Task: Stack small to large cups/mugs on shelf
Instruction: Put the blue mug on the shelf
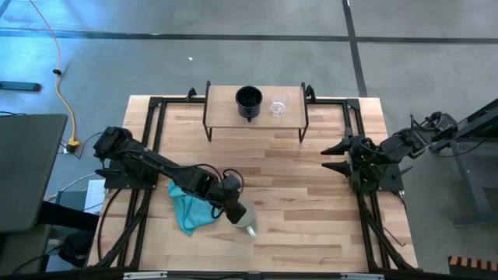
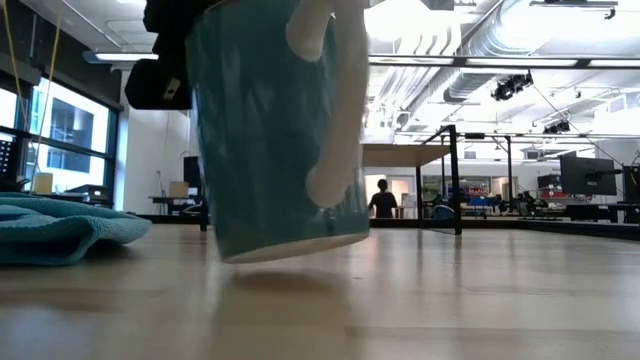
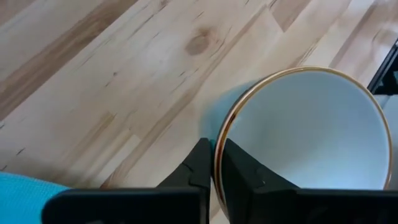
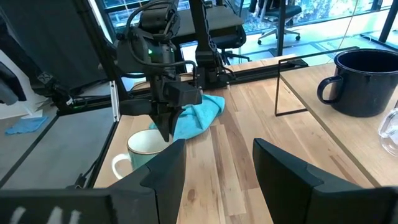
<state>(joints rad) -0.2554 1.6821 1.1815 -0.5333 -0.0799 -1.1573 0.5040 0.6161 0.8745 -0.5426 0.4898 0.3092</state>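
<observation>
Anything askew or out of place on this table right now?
The mug pinched at its rim by the left gripper is tilted, its whole base off the table. A crumpled teal cloth lies beside it. Nothing spilled.

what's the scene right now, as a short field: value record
left gripper: shut on the rim of the teal mug, one finger inside, one outside
teal mug: white inside, white handle, tilted at the table's front, next to the teal cloth
shelf: at the table's back edge, holding the black mug and the clear glass cup side by side
right gripper: open, waiting at the right side of the table
background: a person far behind the table
</observation>
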